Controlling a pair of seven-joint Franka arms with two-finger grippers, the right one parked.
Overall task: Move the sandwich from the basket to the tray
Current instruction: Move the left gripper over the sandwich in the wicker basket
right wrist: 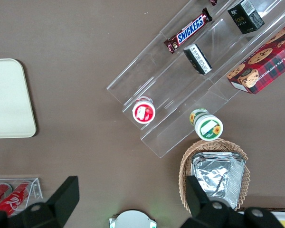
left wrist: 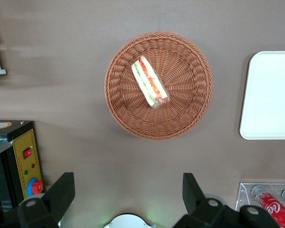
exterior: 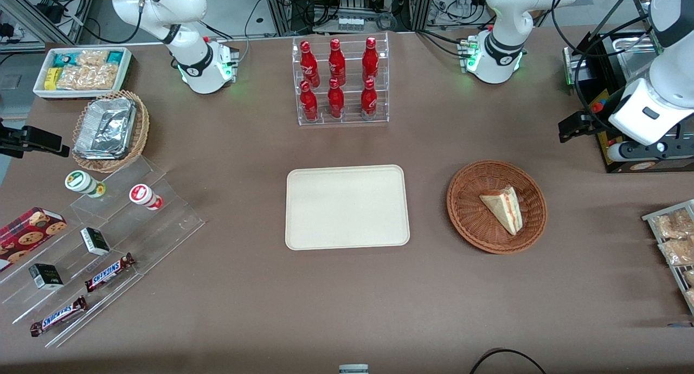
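The sandwich [exterior: 504, 207] [left wrist: 150, 81], a pale bread wedge with red, orange and green filling, lies in the round reddish-brown wicker basket [exterior: 471, 211] [left wrist: 185, 95]. The cream tray [exterior: 347, 207] [left wrist: 270, 95] lies flat beside the basket, toward the parked arm's end, with nothing on it. My left gripper [exterior: 574, 127] [left wrist: 127, 190] hangs open and holds nothing. It is high above the table, farther from the front camera than the basket and a little toward the working arm's end. Its black fingers [left wrist: 61, 190] stand wide apart.
A clear rack of red bottles [exterior: 341, 81] stands farther from the camera than the tray. A black device with a yellow panel [exterior: 623, 119] [left wrist: 19, 156] sits near my gripper. A rack of snack packs [exterior: 675, 238] lies at the working arm's end. An acrylic stand of snacks [exterior: 97, 244] lies at the parked arm's end.
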